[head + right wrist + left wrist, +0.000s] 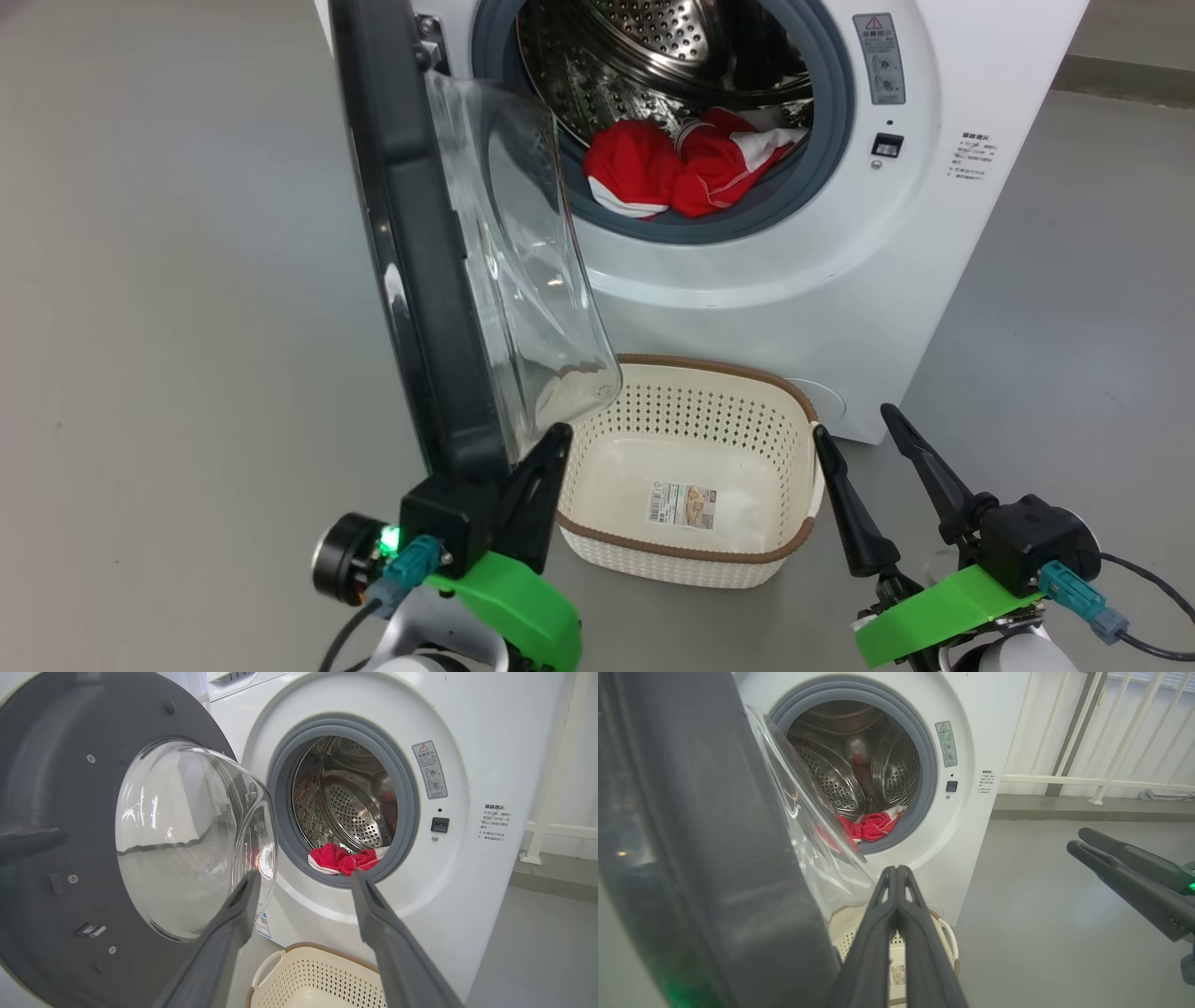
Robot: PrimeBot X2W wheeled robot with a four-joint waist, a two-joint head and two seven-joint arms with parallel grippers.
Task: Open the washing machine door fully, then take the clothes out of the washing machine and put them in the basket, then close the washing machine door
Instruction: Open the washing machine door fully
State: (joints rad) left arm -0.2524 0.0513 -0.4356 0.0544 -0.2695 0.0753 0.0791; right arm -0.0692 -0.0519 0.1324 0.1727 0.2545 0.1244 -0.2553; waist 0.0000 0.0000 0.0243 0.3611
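The washing machine (934, 261) stands with its door (420, 261) swung out toward me, edge-on, its glass bowl (523, 261) facing the drum. The red clothes (681, 168) lie at the drum's front lip. On the floor below sits the basket (709, 366), with nothing in it but its label. My left gripper (558, 431) is shut with nothing in it, tips by the door's lower inner rim; touching or not, I cannot tell. My right gripper (854, 422) is open beside the basket's right end. Seen from the right wrist, that gripper (306, 877) points at the clothes (343, 861), beside the door (60, 812).
Grey floor lies on both sides of the machine. In the left wrist view a white railing (1087, 732) and a low kerb (1087, 809) run behind the machine on the right. The door's glass bowl hangs over the basket's left end.
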